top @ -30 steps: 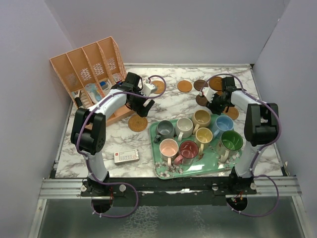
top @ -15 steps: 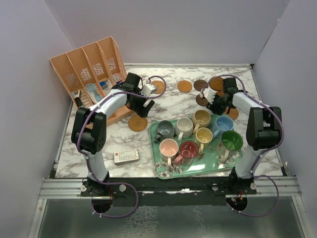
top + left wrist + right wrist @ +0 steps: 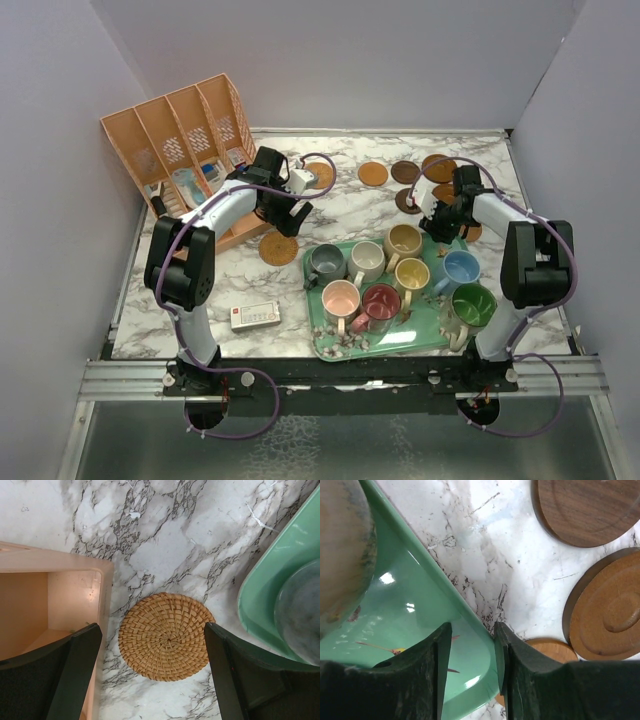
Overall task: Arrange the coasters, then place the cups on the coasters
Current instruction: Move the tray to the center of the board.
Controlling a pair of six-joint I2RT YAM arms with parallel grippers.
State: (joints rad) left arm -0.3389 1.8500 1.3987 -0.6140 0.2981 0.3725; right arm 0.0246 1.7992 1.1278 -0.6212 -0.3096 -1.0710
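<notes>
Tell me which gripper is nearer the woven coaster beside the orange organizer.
Left. The left gripper hovers open right above the woven coaster, a finger on either side. The right gripper is well off to the right, partly open astride the green tray's rim.

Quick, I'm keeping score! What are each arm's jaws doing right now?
Left gripper: jaws open, empty, over the round woven tan coaster.
Right gripper: jaws partly open, astride the rim of the green rectangular tray.
</notes>
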